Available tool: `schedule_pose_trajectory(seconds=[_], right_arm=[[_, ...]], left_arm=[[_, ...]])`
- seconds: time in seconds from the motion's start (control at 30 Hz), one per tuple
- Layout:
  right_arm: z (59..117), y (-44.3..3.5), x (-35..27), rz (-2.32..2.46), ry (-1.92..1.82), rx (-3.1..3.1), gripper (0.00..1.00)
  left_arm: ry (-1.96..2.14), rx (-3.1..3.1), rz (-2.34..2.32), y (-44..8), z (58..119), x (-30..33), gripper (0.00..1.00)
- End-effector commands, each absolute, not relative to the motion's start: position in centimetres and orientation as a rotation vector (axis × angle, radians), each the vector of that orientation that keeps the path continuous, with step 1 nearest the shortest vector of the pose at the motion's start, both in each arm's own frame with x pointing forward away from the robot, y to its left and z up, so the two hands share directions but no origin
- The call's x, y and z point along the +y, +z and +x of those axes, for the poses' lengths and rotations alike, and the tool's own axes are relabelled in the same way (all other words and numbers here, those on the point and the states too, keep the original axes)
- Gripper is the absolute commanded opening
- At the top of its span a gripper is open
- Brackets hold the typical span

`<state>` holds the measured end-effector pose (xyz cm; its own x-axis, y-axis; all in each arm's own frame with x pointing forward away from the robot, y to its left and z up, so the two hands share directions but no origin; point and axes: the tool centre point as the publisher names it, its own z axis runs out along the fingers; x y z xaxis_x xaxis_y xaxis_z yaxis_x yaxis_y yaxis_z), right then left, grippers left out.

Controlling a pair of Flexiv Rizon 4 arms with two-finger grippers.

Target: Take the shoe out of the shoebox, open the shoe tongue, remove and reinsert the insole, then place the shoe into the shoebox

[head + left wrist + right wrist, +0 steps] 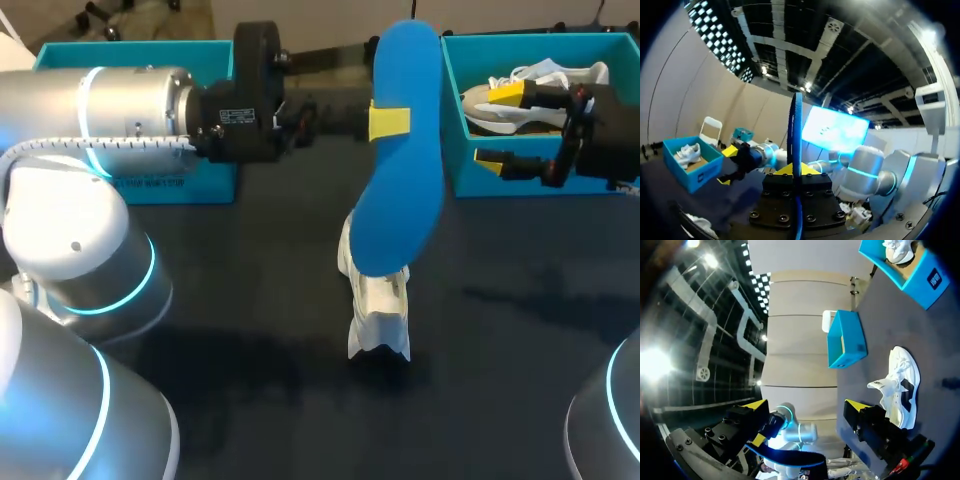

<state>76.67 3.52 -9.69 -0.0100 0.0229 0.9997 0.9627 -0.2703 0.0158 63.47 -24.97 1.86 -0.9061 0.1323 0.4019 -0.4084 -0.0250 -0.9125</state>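
Blue insole clamped in left end effector, above shoe

Dark table w/ a matte top, plain, no markings I can see. At its far left sits a 2nd teal box, open side up, w/ small print on the near wall. It's mostly covered in the head view. The right wrist view shows that box whole, flat on the table, pale inside; can't tell if anything's in it. A spare shoe, white w/ white laces, lies inside the shoebox at the far right. In the left wrist view the spare shoe lies on the box's brown floor, against the far wall.
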Motion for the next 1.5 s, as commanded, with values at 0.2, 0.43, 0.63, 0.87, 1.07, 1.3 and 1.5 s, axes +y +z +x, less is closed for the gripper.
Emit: schedule_pose_trajectory(seconds=[0.2,0.43,0.63,0.87,1.07,1.3,1.5], right_arm=[[76.7,-9.7,3.6,-1.420,-1.409,-1.092,1.00],[76.7,-9.7,3.6,-1.420,-1.409,-1.092,1.00],[76.7,-9.7,3.6,-1.420,-1.409,-1.092,1.00],[76.7,-9.7,3.6,-1.420,-1.409,-1.092,1.00],[76.7,-9.7,3.6,-1.420,-1.409,-1.092,1.00],[76.7,-9.7,3.6,-1.420,-1.409,-1.092,1.00],[76.7,-9.7,3.6,-1.420,-1.409,-1.092,1.00]], left_arm=[[2.289,-2.175,-0.667,-0.3,66.6,-24.4,0.00],[2.400,-2.130,-1.060,-0.4,67.5,-25.1,0.00],[2.400,-2.130,-1.060,-0.4,67.5,-25.1,0.00],[2.400,-2.130,-1.060,-0.4,67.5,-25.1,0.00],[2.400,-2.130,-1.060,-0.4,67.5,-25.1,0.00],[2.400,-2.130,-1.060,-0.4,67.5,-25.1,0.00],[2.493,-2.175,-1.189,-1.4,67.7,-25.7,0.00]])
